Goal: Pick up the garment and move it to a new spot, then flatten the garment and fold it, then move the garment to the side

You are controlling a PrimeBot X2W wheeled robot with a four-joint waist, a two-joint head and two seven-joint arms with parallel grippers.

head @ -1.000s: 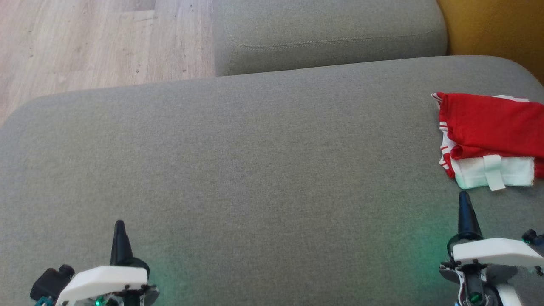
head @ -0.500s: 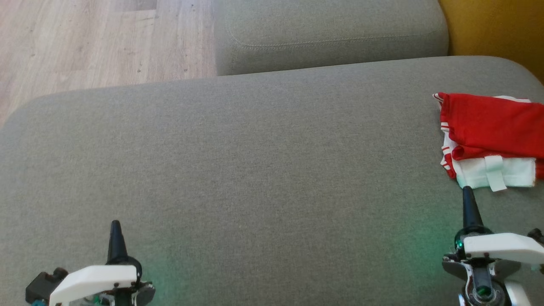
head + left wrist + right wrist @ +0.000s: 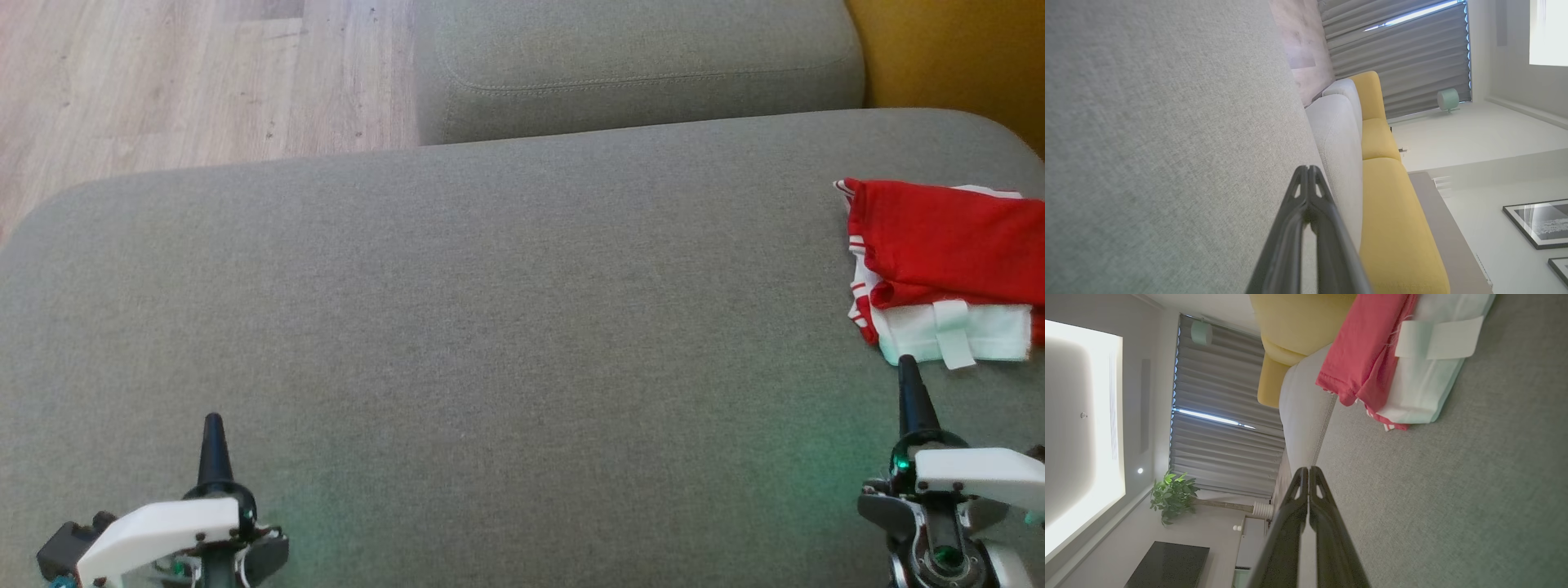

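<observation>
The red and white garment lies folded at the right edge of the grey sofa seat; in the right wrist view the garment sits at the top. My right gripper is shut and empty, its tip just short of the garment's white near edge. In its own view the right gripper has its fingers pressed together. My left gripper is shut and empty at the lower left, far from the garment. The left gripper points along the bare seat.
A second grey cushion lies beyond the seat, with wooden floor to the far left and a yellow cushion at the top right. The seat's wide grey middle lies between my two grippers.
Both grippers have drifted slightly: the left a little leftward, the right a little rightward. The garment has not moved. Both stay shut.
</observation>
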